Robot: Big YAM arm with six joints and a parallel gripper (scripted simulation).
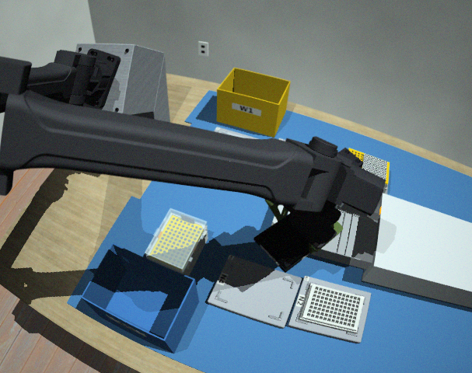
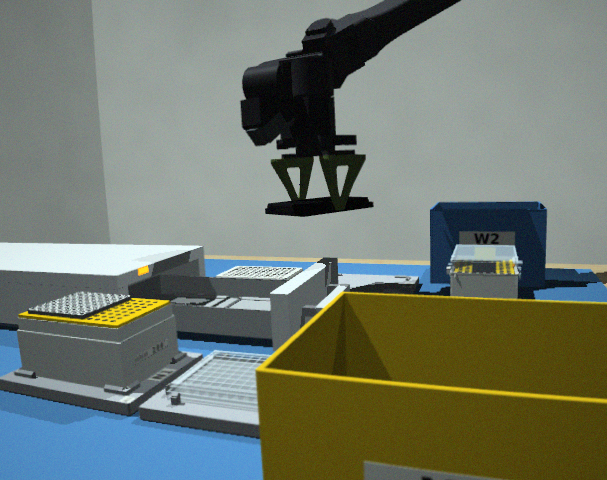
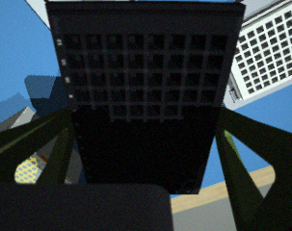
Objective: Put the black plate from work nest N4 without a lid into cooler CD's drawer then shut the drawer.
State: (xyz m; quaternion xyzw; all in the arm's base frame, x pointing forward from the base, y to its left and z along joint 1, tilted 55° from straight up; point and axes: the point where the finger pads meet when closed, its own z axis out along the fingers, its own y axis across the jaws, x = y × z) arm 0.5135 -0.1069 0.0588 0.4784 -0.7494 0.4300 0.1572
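My gripper (image 2: 317, 198) is shut on the black plate (image 2: 319, 206) and holds it level, high above the bench. In the wrist view the black plate (image 3: 145, 96) fills the middle, wells up, with a green finger on each long side. In the top view the plate (image 1: 296, 238) hangs over the near end of the cooler's open drawer (image 1: 350, 236). The drawer (image 2: 225, 304) stands pulled out of the cooler CD (image 2: 81, 263), and the amber lamp (image 2: 143, 269) is lit. The grey work nest (image 1: 253, 291) below has nothing on it.
A white well plate (image 1: 333, 307) sits on the nest next to the bare one. The tip box (image 1: 176, 237) and blue bin W2 (image 1: 141, 298) are at the front left. The yellow bin W1 (image 1: 252, 100) is at the back. A grey block with a yellow rack (image 2: 94, 330) stands beside the cooler.
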